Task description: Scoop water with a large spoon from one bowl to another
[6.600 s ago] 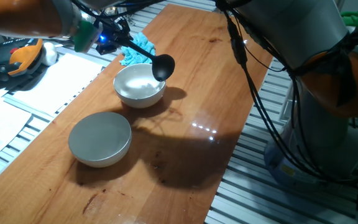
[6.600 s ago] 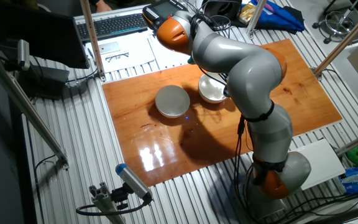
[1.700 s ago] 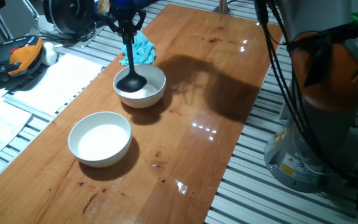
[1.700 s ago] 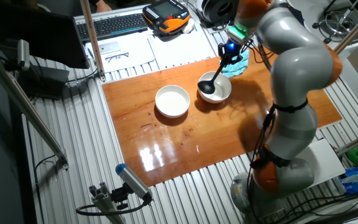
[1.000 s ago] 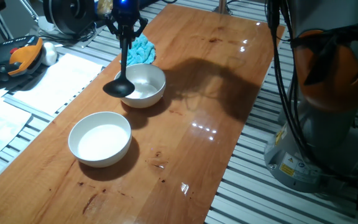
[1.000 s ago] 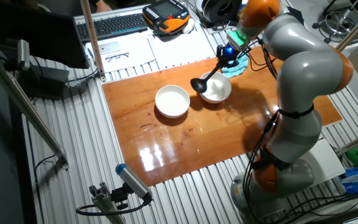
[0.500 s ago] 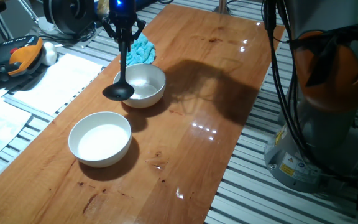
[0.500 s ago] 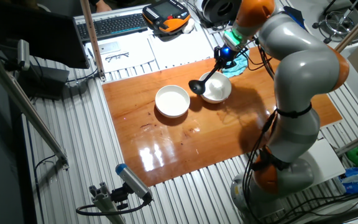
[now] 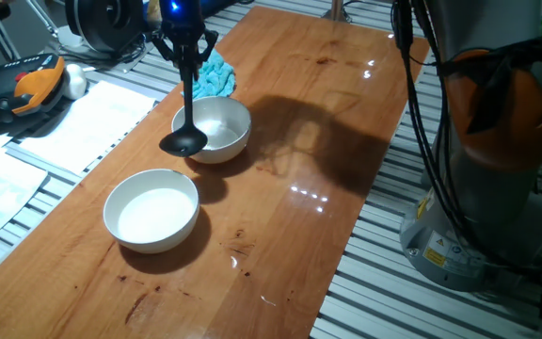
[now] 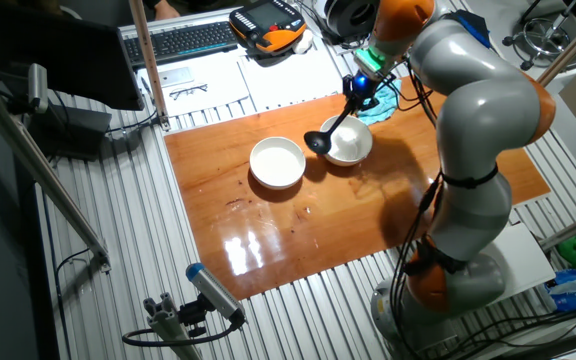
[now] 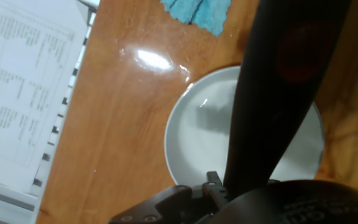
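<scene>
My gripper [image 9: 186, 44] [image 10: 359, 89] is shut on the top of the large spoon's thin handle. The large spoon [image 9: 184, 141] [image 10: 318, 141], a black ladle, hangs nearly upright. Its round scoop floats just outside the far white bowl's [image 9: 222, 130] [image 10: 353, 146] rim, on the side facing the near white bowl [image 9: 151, 209] [image 10: 277, 162]. In the hand view the ladle handle [image 11: 271, 93] crosses over the far bowl [image 11: 194, 146]. The water is hard to see against the white insides, and the scoop's contents do not show.
A blue cloth [image 9: 216, 72] [image 11: 197, 12] lies just behind the far bowl. Papers [image 9: 73, 127], an orange-and-black pendant [image 9: 28, 83] and a keyboard [image 10: 183, 40] sit off the board's left side. The robot's base [image 9: 483, 179] and cables stand at the right.
The ladle turned upright over the far bowl, crossed its rim toward the near bowl, and in the last half second shifted only slightly.
</scene>
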You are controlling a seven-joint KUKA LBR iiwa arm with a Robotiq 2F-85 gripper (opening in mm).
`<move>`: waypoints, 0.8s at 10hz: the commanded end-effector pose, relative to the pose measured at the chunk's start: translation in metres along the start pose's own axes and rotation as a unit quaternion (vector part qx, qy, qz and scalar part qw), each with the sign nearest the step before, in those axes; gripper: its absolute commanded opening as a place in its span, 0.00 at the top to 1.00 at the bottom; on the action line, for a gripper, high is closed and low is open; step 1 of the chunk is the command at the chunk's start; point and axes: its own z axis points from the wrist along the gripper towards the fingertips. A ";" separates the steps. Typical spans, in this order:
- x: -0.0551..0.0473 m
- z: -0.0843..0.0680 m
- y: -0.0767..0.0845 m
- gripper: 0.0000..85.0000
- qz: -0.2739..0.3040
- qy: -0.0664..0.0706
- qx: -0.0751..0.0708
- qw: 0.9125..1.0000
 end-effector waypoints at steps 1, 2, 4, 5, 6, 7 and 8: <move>0.008 0.004 -0.001 1.00 0.001 -0.009 0.002 1.000; 0.017 0.008 -0.002 1.00 0.006 -0.016 0.003 1.000; 0.020 0.007 -0.005 1.00 0.016 0.002 -0.003 1.000; 0.020 0.006 -0.005 1.00 0.021 0.006 -0.007 1.000; 0.022 0.007 -0.005 1.00 0.027 0.010 -0.006 1.000; 0.026 0.010 -0.006 1.00 0.038 0.010 -0.005 0.999; 0.028 0.012 -0.006 1.00 0.047 0.010 -0.005 0.999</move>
